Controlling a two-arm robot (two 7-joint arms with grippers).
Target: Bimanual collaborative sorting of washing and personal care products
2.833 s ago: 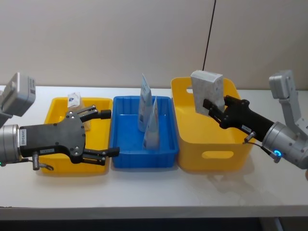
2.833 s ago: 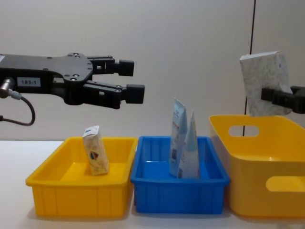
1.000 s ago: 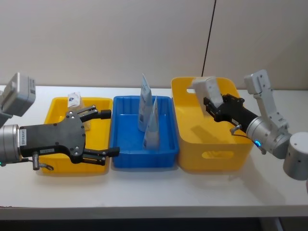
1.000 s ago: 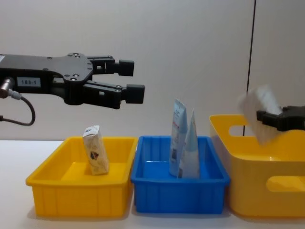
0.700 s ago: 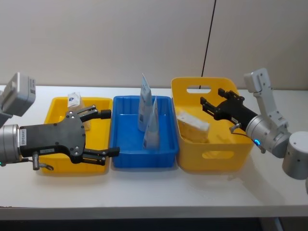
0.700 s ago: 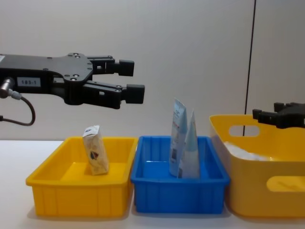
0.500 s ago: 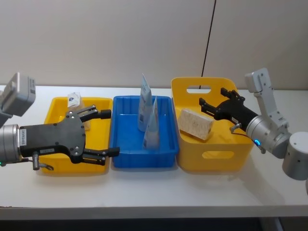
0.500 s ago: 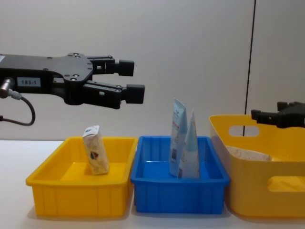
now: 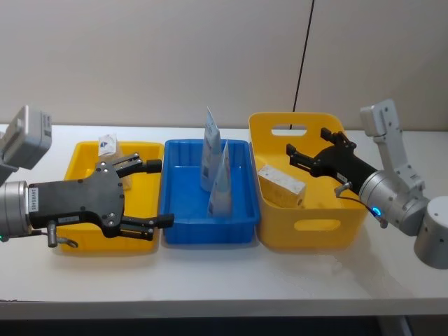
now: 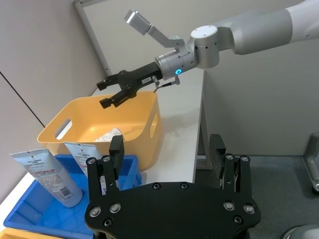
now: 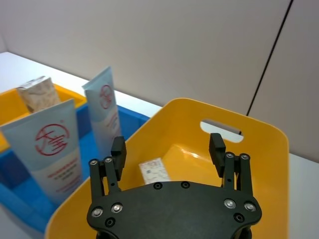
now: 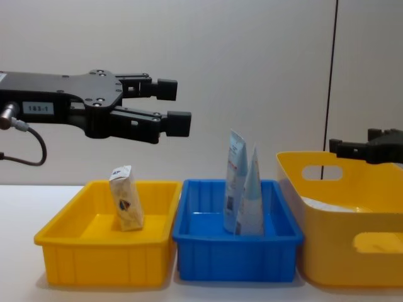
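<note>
1. Your right pincer (image 9: 306, 141) hangs over the big yellow bin (image 9: 308, 227), at the 3 o'clock end of the table (image 9: 210, 280). Its two fingers are spread wide and hold nothing.
2. The whitish soft pack (image 9: 281, 185) lies down inside that bin, close to the wall on the blue bin's side. In the head view it is at about 7 o'clock from the right pincer and does not touch it. Its long side runs from 10 o'clock to 4 o'clock.
3. Your right arm is the nearer one to this pack. It looks put away, so I think your next move is just to lift clear.
4. Your left pincer (image 9: 159, 194) is also spread and empty. It hovers over the low yellow bin (image 9: 143, 150), next to the blue bin (image 9: 203, 236).
5. The small beige pack (image 9: 107, 143) stands at about 10 o'clock from the left pincer. The back tube (image 9: 210, 150) and front tube (image 9: 222, 185) stand in the blue bin at about 3 o'clock from it. Your left arm is nearer to all three.
6. Hard to see:
   - The bin wall hides the soft pack's lower part, and from the chest it shows as a pale strip (image 12: 324, 204) above the rim.
   - The left pincer's finger covers part of the beige pack.
   - You cannot tell how the tubes' feet rest.
</note>
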